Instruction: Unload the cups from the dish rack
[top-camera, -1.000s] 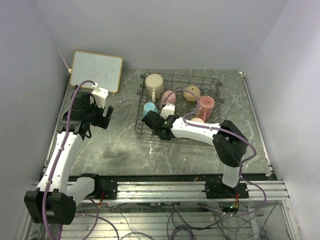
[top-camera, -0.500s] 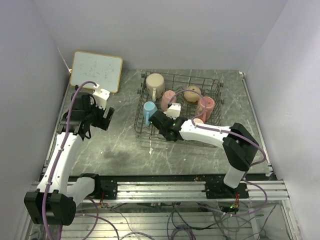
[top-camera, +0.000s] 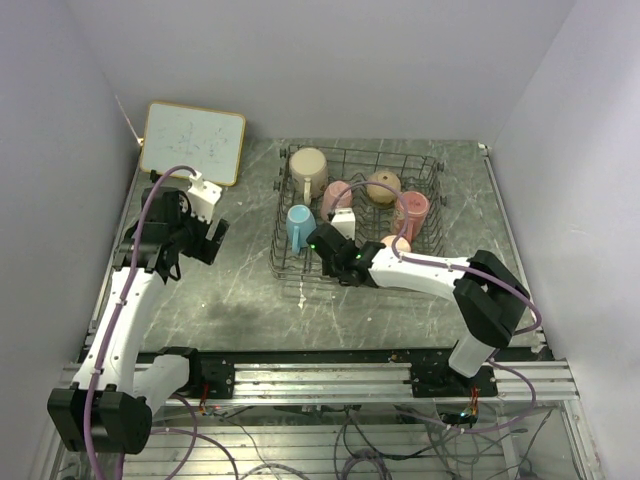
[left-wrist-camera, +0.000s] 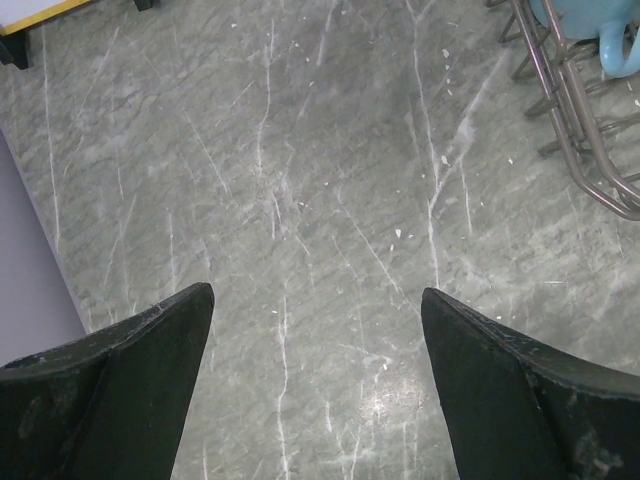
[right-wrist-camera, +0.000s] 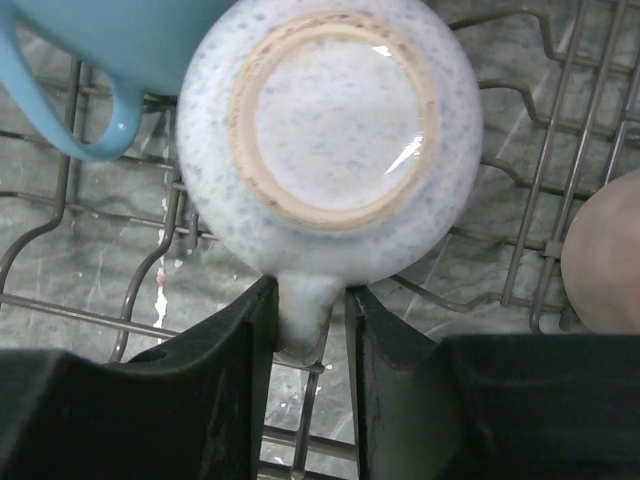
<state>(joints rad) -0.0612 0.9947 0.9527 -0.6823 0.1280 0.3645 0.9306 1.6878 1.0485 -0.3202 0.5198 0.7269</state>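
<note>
Open tabletop (top-camera: 235, 290) left of crowded rack (top-camera: 277, 255)

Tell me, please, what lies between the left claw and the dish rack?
Only bare grey table: the left wrist view shows nothing between the open left claw and the dish rack corner.

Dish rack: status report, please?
Left fingers open over table. Right fingers shut on cream-white mug handle, inside dish rack. Light blue mug close alongside.

A whiteboard (top-camera: 193, 142) with a pale yellowish frame stands at the far left corner of the bench (top-camera: 250, 295), with faint marks on its face. The bench top is dark grey and stone-patterned, streaked with pale scratches. An aluminium rail (top-camera: 330, 378) runs along its near edge. Plain pale walls (top-camera: 330, 70) enclose three sides.
</note>
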